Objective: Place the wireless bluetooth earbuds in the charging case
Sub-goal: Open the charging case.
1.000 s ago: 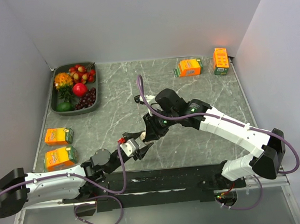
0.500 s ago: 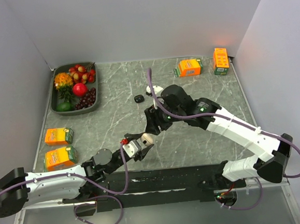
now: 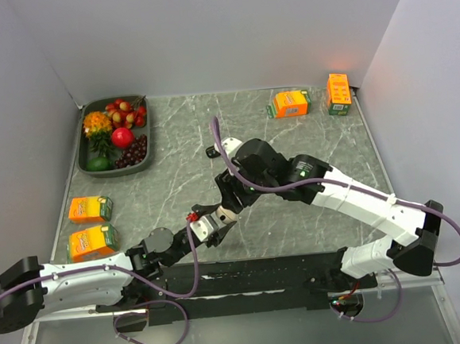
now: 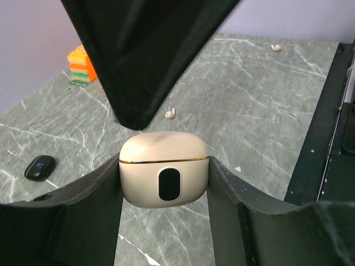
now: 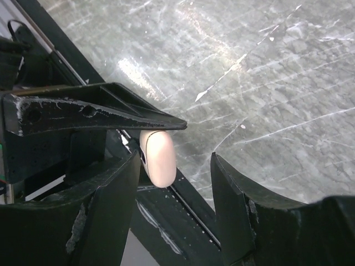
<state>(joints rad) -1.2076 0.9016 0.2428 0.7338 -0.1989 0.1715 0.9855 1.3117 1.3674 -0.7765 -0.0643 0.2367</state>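
- Left jaws grip the closed charging case (image 4: 161, 152) by its sides.
- Right jaws stand open just above it.
- Two white earbuds (image 4: 171, 113) lie loose on the bench (image 4: 249, 111).

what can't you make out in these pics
Inside of the charging case, held by the left gripper: lid shut, left wrist view.
Top view: the white earbuds are too small to find, and the right gripper overlaps the case.
Left wrist view: the right gripper's finger blocks the table behind it; the small black item is too small to identify.
Right wrist view: case partly behind the left gripper's finger.
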